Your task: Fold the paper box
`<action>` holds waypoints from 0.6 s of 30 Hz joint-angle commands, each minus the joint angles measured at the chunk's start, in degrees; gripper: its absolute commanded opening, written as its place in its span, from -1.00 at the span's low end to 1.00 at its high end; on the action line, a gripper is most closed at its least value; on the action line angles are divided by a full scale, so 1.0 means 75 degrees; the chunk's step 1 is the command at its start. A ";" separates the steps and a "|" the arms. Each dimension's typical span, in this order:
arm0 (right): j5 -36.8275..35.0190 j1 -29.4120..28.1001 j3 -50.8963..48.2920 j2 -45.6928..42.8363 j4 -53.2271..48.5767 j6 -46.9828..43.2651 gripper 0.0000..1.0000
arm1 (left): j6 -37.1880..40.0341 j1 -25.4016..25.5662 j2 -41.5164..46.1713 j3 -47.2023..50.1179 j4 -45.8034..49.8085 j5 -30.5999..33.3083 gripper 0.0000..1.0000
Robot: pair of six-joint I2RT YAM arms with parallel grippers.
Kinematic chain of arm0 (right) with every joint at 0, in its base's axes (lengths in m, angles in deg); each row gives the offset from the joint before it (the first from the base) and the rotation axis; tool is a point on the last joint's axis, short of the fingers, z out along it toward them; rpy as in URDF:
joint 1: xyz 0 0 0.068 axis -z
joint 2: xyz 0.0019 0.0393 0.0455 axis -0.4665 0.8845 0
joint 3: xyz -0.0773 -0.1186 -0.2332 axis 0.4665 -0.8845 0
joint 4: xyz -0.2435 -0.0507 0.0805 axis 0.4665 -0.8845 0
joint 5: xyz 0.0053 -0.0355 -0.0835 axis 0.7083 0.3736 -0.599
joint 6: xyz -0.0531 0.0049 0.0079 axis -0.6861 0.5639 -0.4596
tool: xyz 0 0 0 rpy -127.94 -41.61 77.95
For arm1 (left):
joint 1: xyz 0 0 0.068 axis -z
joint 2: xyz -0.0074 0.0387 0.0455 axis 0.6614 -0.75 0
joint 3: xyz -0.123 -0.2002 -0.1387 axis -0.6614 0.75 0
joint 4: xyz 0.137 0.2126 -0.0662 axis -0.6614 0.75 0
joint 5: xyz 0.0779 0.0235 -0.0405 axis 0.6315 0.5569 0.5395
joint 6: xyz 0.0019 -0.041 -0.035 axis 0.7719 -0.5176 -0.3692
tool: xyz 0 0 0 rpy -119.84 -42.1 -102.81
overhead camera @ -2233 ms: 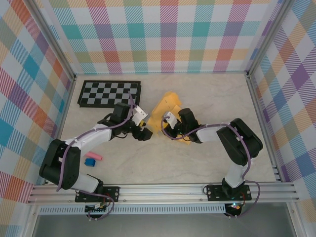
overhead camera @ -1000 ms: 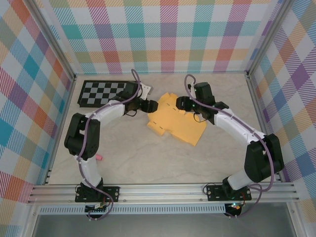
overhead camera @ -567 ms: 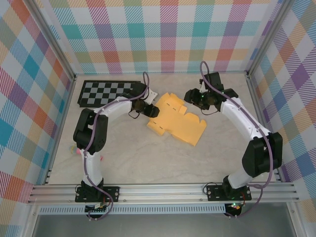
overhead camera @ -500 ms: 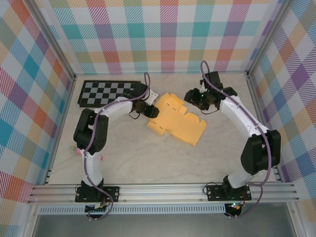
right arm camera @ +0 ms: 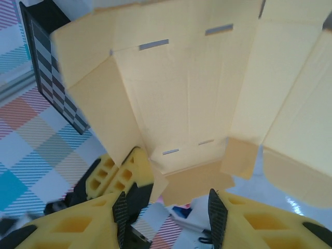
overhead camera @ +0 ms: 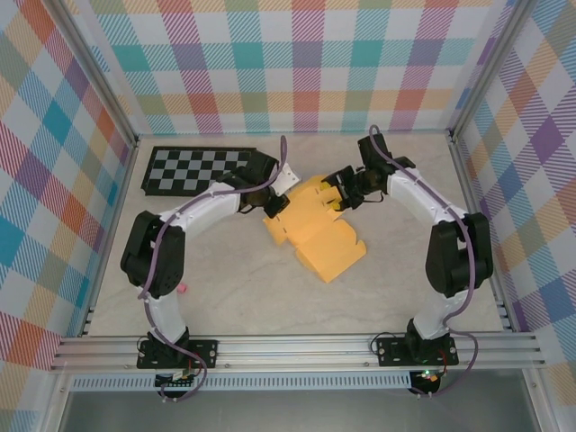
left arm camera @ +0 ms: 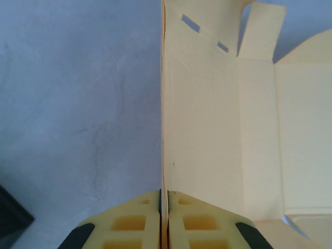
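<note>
Two pincers meet the paper box (overhead camera: 324, 236) at its far end on the pale marbled surface (overhead camera: 225, 270). The left pincer (left arm camera: 163, 220) is clamped tight on the card's thin edge, which runs straight ahead from between its yellow fingers (left arm camera: 127, 224). The sheet spreads out to that pincer's right, with two small slots and a tab notch far ahead, and bare surface lies to its left. A dark corner sits low on its left, too little of it showing to name. From above, the box is a creased yellow-orange cut-out. Its far part is lifted between the two pincers, and its near part lies flat, reaching back from them toward the arm bases. The right pincer (right arm camera: 167, 210) stands moderately wide, its black pads (right arm camera: 120, 212) facing each other with nothing clamped between them. The raised panels of the card rise just ahead of it and a small flap comes closest to its tips, though I cannot tell whether it touches them. Past the card, on that pincer's left, shows the black-and-white checkerboard panel (right arm camera: 49, 72). A small pink piece (overhead camera: 183, 289) lies well apart from both pincers, back beside the left arm.
</note>
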 commanded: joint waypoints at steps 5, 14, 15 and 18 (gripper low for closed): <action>0.0008 -0.0490 0.0627 0.0283 0.0760 0.2117 -0.04 | 0.0793 0.0405 0.0540 0.0563 -0.1062 0.0760 -0.83; -0.0324 -0.0651 0.0542 0.0536 0.0955 0.2318 -0.12 | 0.0948 0.0504 0.0599 0.0683 -0.1225 0.1099 -0.83; -0.0368 -0.0686 0.0512 0.0555 0.0947 0.2301 -0.13 | 0.0957 0.0515 0.0590 0.0674 -0.1225 0.1107 -0.82; -0.0614 -0.0763 0.0444 0.0634 0.0947 0.2260 -0.16 | 0.0898 0.0516 0.0576 0.0673 -0.1259 0.1098 -0.82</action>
